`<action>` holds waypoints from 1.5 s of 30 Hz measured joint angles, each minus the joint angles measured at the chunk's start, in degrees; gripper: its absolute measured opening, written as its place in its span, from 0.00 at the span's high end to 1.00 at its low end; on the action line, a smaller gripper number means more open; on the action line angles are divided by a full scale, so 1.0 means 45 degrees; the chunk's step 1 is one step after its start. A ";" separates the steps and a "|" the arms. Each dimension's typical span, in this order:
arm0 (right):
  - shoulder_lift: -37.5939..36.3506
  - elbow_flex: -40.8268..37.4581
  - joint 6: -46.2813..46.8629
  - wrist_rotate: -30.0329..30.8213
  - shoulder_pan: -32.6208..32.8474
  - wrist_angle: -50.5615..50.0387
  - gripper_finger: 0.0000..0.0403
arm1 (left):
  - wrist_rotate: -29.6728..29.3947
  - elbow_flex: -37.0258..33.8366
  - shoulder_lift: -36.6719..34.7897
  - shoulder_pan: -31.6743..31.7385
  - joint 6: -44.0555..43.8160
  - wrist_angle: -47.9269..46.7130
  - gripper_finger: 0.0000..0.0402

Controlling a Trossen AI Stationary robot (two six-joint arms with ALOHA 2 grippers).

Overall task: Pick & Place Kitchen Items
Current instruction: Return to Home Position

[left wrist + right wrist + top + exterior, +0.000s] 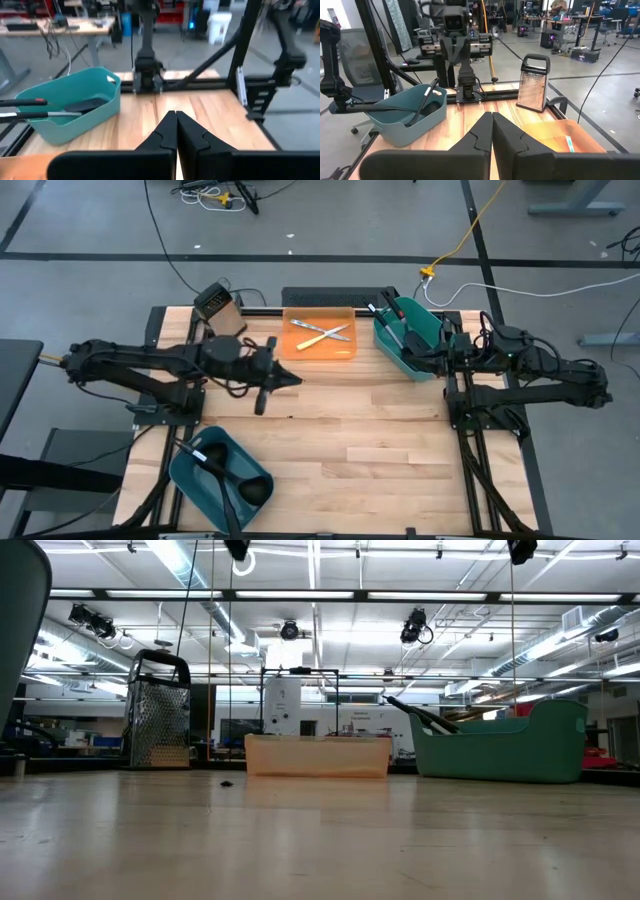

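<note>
Table's (pixel 350 420) tray (pixel 345 313) holds a yellow and a silver knife, clear of closed, empty left gripper (pixel 293 380), right gripper (pixel 414 359).

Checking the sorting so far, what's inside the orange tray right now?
A yellow-handled knife and a silver one lie flat in the orange tray, apparently crossing each other. Nothing else shows on its floor from above. In the low view the tray's front wall hides them.
</note>
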 joint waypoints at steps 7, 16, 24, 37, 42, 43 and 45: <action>0.0087 0.0000 0.0000 0.0002 0.0000 0.0029 0.96 | 0.0460 -0.4147 -0.2728 -0.0010 -0.0229 0.3003 1.00; 0.0221 0.0000 0.0000 0.0000 -0.0001 0.0039 0.96 | 0.0440 -0.8091 -0.6247 -0.0094 -0.0722 0.4722 1.00; 0.0274 0.0000 0.0000 -0.0001 0.0000 0.0037 0.96 | 0.0226 -1.0637 -0.8919 -0.0810 -0.0979 0.5394 1.00; 0.0272 0.0000 0.0000 -0.0002 -0.0001 0.0044 0.96 | -0.0257 -1.2102 -1.1108 -0.1782 -0.0557 0.5503 1.00; 0.0272 0.0000 0.0000 -0.0001 -0.0002 0.0044 0.96 | 0.0250 -1.2125 -1.1804 -0.1799 -0.0298 0.5066 1.00; 0.0272 0.0000 0.0000 0.0001 -0.0002 0.0044 0.96 | 0.0325 -1.2125 -1.1934 -0.1799 -0.0181 0.4935 1.00; 0.0272 0.0000 0.0000 0.0000 -0.0003 0.0044 0.96 | 0.0369 -1.2125 -1.2328 -0.1799 -0.0025 0.4409 1.00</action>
